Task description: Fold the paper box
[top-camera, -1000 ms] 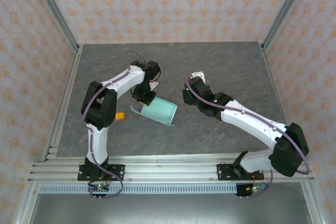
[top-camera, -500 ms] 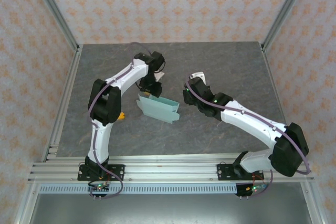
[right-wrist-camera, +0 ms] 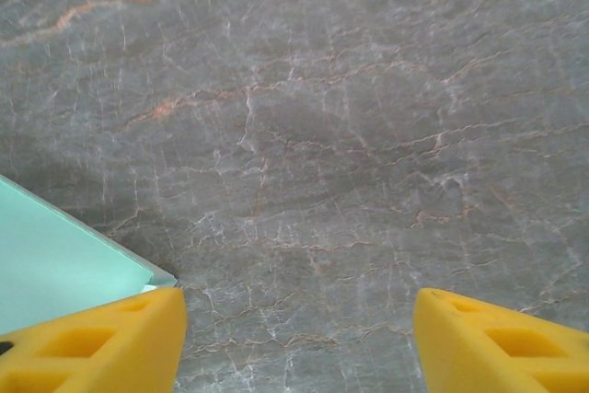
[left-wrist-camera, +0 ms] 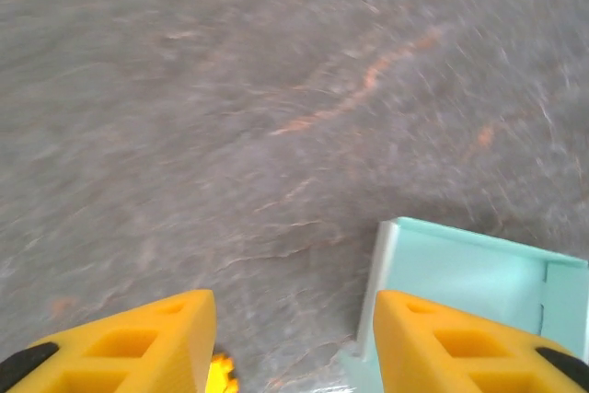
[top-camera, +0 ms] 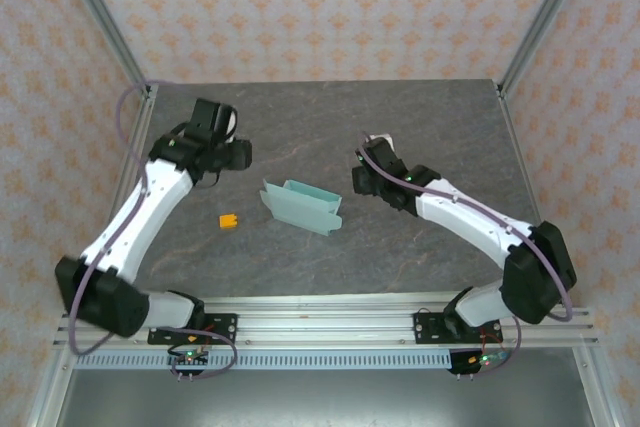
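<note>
Overhead view. The paper box (top-camera: 302, 207), of pale mint-blue card, lies on the grey marbled tabletop (top-camera: 420, 127) roughly midway between the two arms. It is touched by neither of them. Its panels stand partly raised, so that it reads as a shallow open form and not as a flat sheet.

The left claw (top-camera: 236, 154) hangs to the far left of the paper box and well apart from it. The right claw (top-camera: 360, 182) sits just to the right of the box, close to its right end. A small orange piece (top-camera: 229, 220) rests on the tabletop to the left of the box, near it but clear of it.

Left wrist view. The fingers (left-wrist-camera: 138, 342) of the left claw (left-wrist-camera: 293, 324) stand apart with nothing between them. The paper box (left-wrist-camera: 469, 278) appears beyond the right-hand finger, showing an upright wall and an inner corner. The orange piece (left-wrist-camera: 219, 375) shows at the lower edge, beside the left-hand finger.

Right wrist view. The right claw (right-wrist-camera: 299, 324) is spread wide over bare tabletop and holds nothing. One corner of the paper box (right-wrist-camera: 64, 260) lies just beyond its left-hand finger (right-wrist-camera: 101, 342); contact between the two cannot be judged.
</note>
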Controlling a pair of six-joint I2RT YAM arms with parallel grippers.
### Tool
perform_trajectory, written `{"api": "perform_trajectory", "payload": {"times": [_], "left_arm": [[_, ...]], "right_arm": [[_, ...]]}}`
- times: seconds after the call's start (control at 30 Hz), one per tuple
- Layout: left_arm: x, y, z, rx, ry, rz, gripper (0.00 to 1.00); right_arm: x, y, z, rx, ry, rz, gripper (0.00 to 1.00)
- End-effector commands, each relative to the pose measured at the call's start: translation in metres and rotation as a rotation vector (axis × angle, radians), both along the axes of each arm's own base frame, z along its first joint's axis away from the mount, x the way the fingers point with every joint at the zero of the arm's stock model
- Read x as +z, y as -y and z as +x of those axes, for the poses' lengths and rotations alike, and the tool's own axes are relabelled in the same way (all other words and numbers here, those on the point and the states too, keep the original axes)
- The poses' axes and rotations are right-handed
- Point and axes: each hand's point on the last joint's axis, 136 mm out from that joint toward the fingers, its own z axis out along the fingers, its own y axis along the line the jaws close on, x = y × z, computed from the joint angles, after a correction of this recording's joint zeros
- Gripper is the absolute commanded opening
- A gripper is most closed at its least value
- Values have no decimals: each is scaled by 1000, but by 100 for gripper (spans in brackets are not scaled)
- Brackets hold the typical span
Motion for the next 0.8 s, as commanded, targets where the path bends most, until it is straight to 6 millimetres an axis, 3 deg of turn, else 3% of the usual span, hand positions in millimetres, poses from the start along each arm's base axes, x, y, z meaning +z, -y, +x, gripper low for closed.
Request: {"api": "perform_trajectory", "payload": {"times": [0.0, 0.13, 0.27, 0.4, 0.77], "left_arm": [[-46, -8, -28, 101, -63, -23, 48], [-87, -6, -67, 129, -120, -98, 48], [-112, 39, -77, 42, -123, -239, 47], [-118, 74, -64, 10, -81, -324, 45], [-97, 82, -2, 47, 60, -277, 40]], "right_arm": [[-2, -7, 6, 21, -50, -9, 66], [-14, -9, 16, 24, -122, 9, 66], [-21, -6, 25, 9, -138, 20, 66], [-22, -2, 29, -6, -137, -11, 66], [-25, 25, 16, -52, -132, -87, 66]]}}
